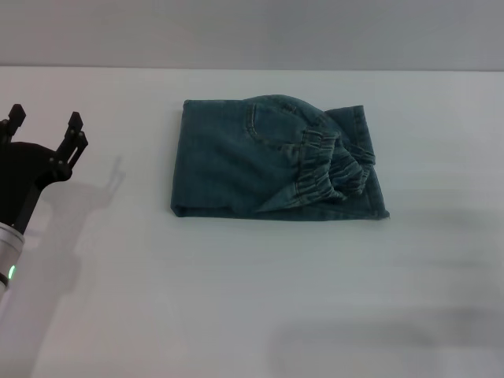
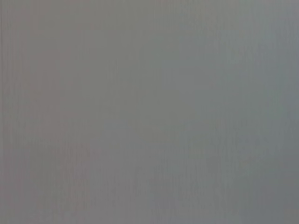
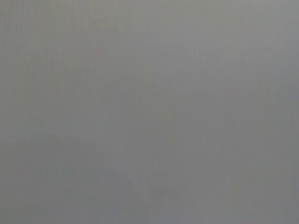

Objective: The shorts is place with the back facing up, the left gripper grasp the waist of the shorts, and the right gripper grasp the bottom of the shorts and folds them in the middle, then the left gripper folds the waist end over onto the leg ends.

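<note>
- The white surface fills most of the head view.
- The shorts lie folded into a small blue block in the middle of the surface, a bit toward the far side.
- The waist of the shorts is ruffled and lies on top, toward the right end of the fold.
- The left gripper is at the left edge, well apart from the shorts, with its two prongs spread and nothing between them.
- The right gripper does not show in any view.
- Both wrist views show only plain grey.
</note>
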`<state>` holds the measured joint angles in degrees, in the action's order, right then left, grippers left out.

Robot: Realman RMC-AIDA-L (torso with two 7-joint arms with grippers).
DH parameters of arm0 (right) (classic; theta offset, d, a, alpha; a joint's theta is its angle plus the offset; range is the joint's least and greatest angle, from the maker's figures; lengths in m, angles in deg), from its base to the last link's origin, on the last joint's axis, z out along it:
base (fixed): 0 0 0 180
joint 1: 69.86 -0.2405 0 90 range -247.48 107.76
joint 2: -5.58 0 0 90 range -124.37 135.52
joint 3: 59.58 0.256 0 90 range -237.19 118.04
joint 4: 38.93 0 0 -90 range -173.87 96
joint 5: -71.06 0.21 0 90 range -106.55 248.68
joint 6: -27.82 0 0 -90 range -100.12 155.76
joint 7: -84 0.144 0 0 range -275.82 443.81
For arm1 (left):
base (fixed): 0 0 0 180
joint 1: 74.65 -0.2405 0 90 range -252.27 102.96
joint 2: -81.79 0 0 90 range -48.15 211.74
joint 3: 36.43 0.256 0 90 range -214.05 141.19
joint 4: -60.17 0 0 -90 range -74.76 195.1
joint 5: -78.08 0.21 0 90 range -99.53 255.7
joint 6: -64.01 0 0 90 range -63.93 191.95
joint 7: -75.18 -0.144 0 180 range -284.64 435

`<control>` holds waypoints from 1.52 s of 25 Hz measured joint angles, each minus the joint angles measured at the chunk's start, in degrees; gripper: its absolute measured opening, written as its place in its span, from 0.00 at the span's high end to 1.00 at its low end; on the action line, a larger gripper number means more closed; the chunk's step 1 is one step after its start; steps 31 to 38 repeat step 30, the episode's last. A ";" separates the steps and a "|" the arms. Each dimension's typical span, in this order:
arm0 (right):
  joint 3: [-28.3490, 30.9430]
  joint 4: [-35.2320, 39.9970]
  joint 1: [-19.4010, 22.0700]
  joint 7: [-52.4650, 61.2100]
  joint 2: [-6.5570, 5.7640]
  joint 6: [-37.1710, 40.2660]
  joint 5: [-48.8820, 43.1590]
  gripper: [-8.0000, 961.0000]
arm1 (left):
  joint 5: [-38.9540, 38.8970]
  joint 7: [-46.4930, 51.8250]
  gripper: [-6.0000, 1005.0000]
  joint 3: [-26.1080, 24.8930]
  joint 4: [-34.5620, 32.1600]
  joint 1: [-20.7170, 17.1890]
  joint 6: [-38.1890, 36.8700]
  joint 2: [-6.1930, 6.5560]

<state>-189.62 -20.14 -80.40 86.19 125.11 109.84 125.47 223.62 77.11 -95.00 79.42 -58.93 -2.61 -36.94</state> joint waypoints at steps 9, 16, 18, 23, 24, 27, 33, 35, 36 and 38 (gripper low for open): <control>-0.21 -0.16 -0.09 0.00 0.00 0.00 0.00 0.46 | 0.02 0.00 0.17 0.04 0.00 -0.04 -0.21 0.00; -0.21 -0.49 -0.22 0.00 0.00 0.44 0.00 0.46 | 0.01 0.00 0.17 0.04 -0.05 -0.31 -0.43 0.00; -0.28 -0.51 -0.26 0.00 0.00 0.46 0.00 0.46 | -0.01 0.00 0.17 0.04 -0.08 -0.33 -0.44 0.00; -1.03 -0.52 -0.38 0.00 -0.06 0.49 0.00 0.46 | -0.20 0.00 0.17 0.04 -0.03 -0.42 -0.58 0.00; -1.24 -0.52 -0.40 0.00 -0.07 0.51 0.00 0.46 | -0.25 0.00 0.17 0.04 -0.04 -0.43 -0.63 0.00; -1.64 -0.57 -0.48 0.00 -0.08 0.56 -0.01 0.46 | -0.30 0.00 0.17 0.04 -0.05 -0.43 -0.68 0.00; -1.73 -0.60 -0.54 0.00 -0.09 0.59 -0.02 0.46 | -0.34 0.00 0.17 0.04 -0.05 -0.40 -0.70 0.03; -1.73 -0.60 -0.54 0.00 -0.09 0.59 -0.02 0.46 | -0.34 0.00 0.17 0.04 -0.05 -0.40 -0.70 0.03; -1.73 -0.60 -0.54 0.00 -0.09 0.59 -0.02 0.46 | -0.34 0.00 0.17 0.04 -0.05 -0.40 -0.70 0.03; -1.73 -0.60 -0.54 0.00 -0.09 0.59 -0.02 0.46 | -0.34 0.00 0.17 0.04 -0.05 -0.40 -0.70 0.03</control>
